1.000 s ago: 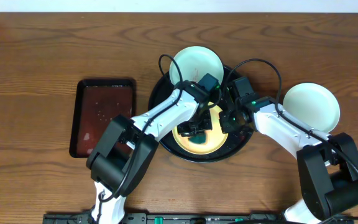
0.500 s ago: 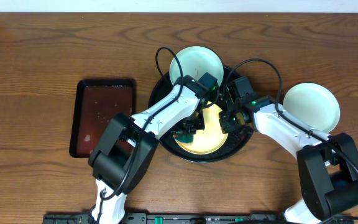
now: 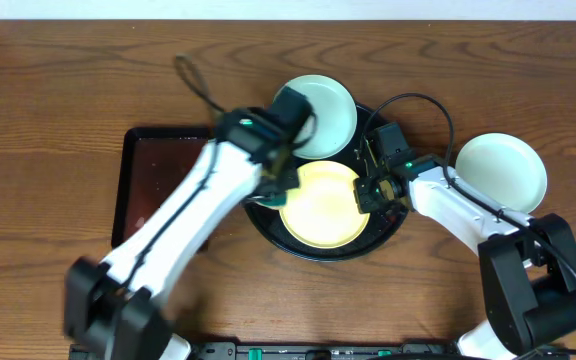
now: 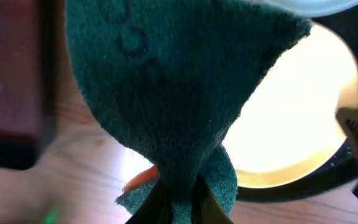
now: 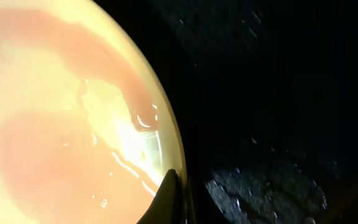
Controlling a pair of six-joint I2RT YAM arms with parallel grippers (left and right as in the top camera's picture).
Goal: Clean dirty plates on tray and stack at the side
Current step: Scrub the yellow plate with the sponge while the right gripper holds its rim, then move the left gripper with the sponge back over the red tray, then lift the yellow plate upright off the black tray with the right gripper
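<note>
Counting three flat round plates, you have the yellow plate [image 3: 320,210] on the tray [image 3: 273,232], the far mint plate [image 3: 320,103] at its rim, and the right mint plate [image 3: 501,172] off it. Your left gripper [image 4: 178,196] pinches a cloth [image 4: 166,81]; your right gripper [image 3: 368,190] pinches the yellow rim.

Yellow plate [image 3: 323,208]; glossy black tray [image 3: 268,228]; cloth [image 4: 166,81] dark green, perhaps teal.

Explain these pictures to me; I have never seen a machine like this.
These are two white robot arms at a wooden table. One picture looks down from above; the other two come from a camera on each wrist. On the table sit a round black tray, a rectangular red-brown tray and a lone mint plate. The black tray carries a yellow plate and a second mint plate. The left pincer holds a green cloth; the right pincer pinches the yellow plate's rim.
</note>
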